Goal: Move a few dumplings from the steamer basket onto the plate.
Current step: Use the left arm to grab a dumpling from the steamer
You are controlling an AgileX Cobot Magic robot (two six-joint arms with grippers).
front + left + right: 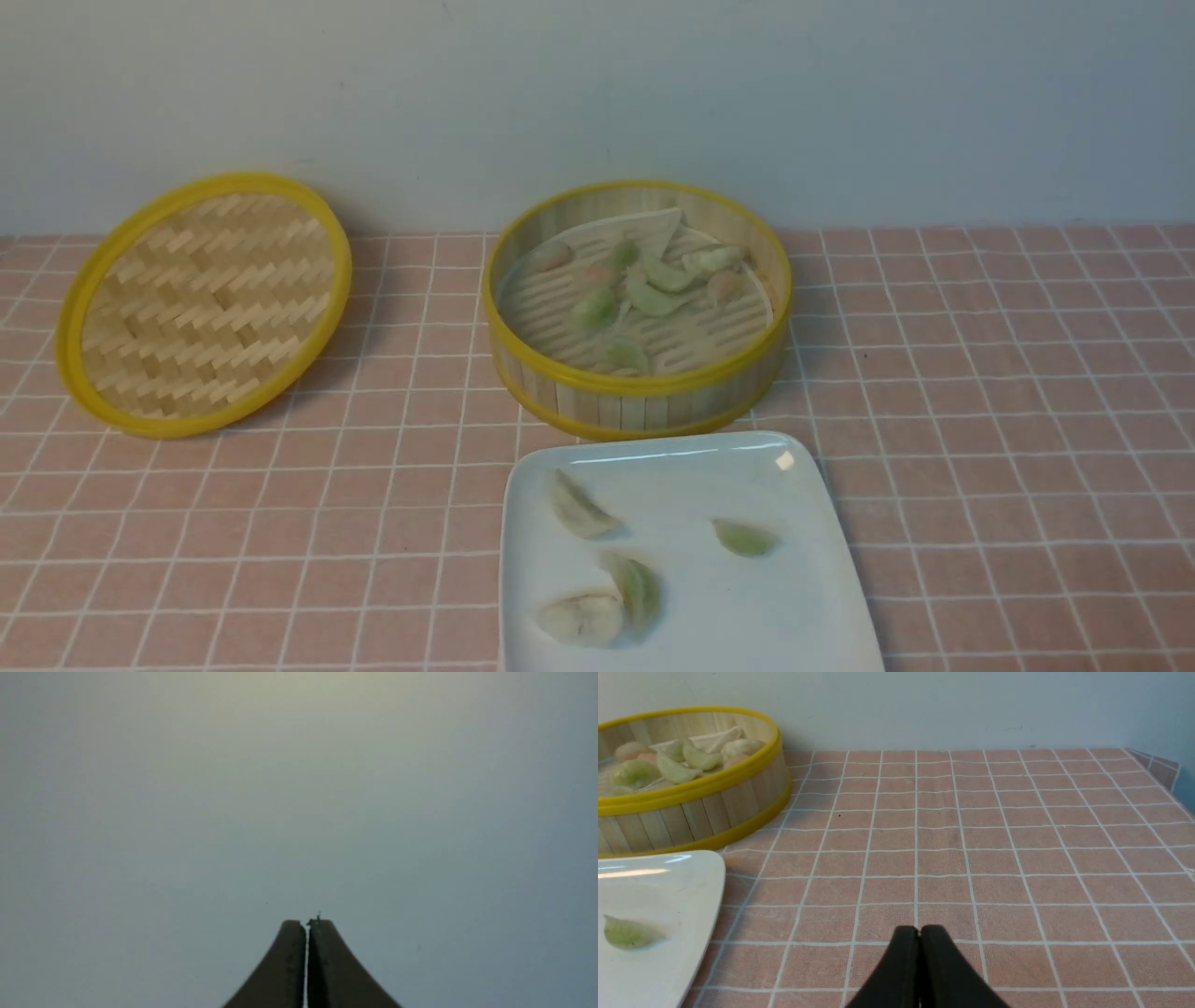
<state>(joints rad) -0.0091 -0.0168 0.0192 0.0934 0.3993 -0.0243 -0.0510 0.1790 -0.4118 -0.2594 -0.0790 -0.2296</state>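
The steamer basket (pixel 644 397) stands at the back middle of the table with several dumplings (pixel 653 297) on its slatted floor. It also shows in the right wrist view (pixel 691 812). The white plate (pixel 803 597) lies in front of it and holds several dumplings (pixel 579 509); its corner shows in the right wrist view (pixel 691 882) with one green dumpling (pixel 628 933). My right gripper (pixel 919 929) is shut and empty, low over the cloth to the right of the plate. My left gripper (pixel 306 923) is shut and empty, facing a blank grey wall. Neither gripper shows in the front view.
The flat woven lid (pixel 201 303) leans against the wall at the back left. A pink checked cloth (pixel 1008 420) covers the table. The table's right edge shows in the right wrist view (pixel 1164 767).
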